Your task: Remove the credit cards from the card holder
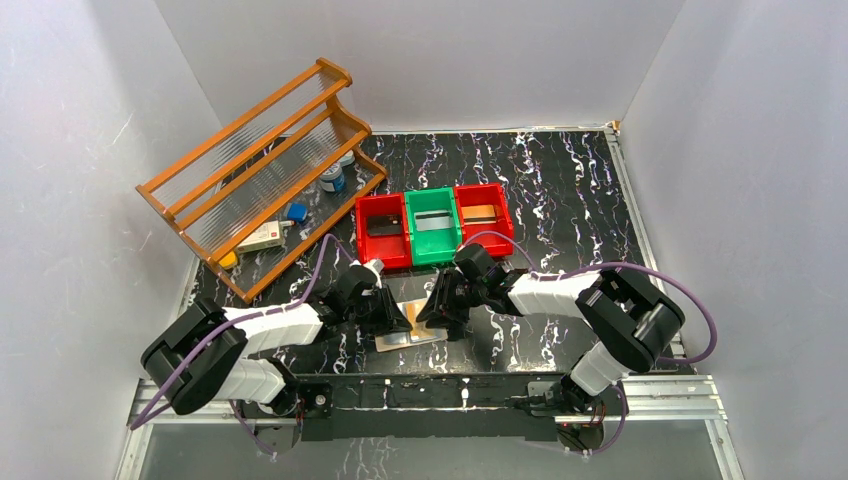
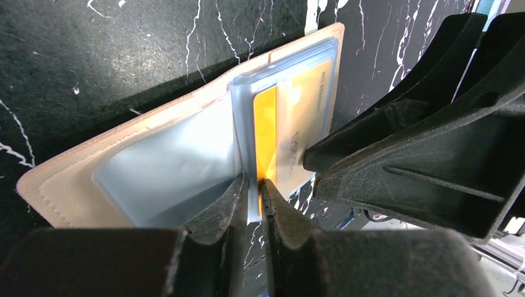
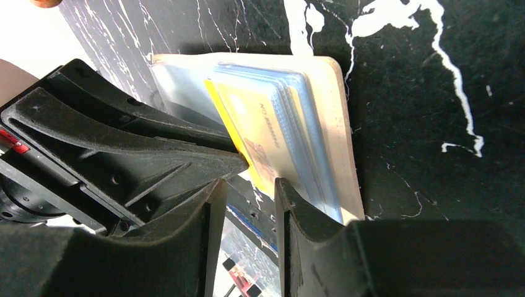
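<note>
Open on the surface [image 1: 560,200], 6 o'clock from the green bin [image 1: 433,257]: card holder [image 1: 410,331]. Left tool [image 2: 251,189] pinched on orange-gold card [image 2: 265,130] edge. Right tool [image 3: 249,189] parted, fingertip against sleeves.

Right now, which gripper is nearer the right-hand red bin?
Right. The right gripper is at the right side of the card holder, the side toward that red bin. The left gripper is at the holder's left side, clamped on it, so farther away.
</note>
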Robot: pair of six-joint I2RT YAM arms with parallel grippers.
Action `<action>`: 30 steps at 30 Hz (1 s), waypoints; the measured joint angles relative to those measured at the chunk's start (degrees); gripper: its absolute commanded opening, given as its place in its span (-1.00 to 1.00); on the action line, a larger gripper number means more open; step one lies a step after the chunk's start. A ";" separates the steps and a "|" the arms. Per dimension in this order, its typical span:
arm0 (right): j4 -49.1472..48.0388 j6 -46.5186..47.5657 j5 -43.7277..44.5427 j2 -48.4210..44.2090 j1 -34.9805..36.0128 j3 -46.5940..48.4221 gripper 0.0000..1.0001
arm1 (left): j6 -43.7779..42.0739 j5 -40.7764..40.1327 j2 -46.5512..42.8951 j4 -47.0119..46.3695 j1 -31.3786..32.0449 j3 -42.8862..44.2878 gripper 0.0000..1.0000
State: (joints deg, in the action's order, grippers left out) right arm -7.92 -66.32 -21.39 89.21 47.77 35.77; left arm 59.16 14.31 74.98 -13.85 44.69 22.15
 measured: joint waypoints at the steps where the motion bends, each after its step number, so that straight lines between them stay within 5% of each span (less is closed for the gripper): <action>1: 0.00 0.00 -0.04 0.02 0.00 -0.02 -0.13 | -0.02 0.13 0.11 -0.26 -0.02 -0.04 -0.81; 4: 0.00 -0.13 -0.13 0.07 0.00 -0.04 -0.13 | -0.07 0.50 0.35 -0.76 -0.11 -0.04 -0.78; 8: -0.09 -0.39 -0.22 0.17 0.00 -0.04 -0.13 | -0.46 0.79 0.35 -0.92 -0.22 -0.04 -0.34; 11: -0.20 -0.66 -0.22 0.26 0.04 -0.04 -0.13 | -0.42 1.70 0.35 -2.38 -0.22 -0.02 -0.31; 30: -1.81 -1.38 -1.70 1.57 0.26 -0.04 -0.14 | -1.88 2.91 1.70 -3.52 -0.37 -0.02 -0.99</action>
State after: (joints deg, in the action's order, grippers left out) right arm -9.74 -67.70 -23.09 90.78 48.03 35.73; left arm 57.28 17.21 76.69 -17.37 44.31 22.13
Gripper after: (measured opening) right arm 0.432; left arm 0.089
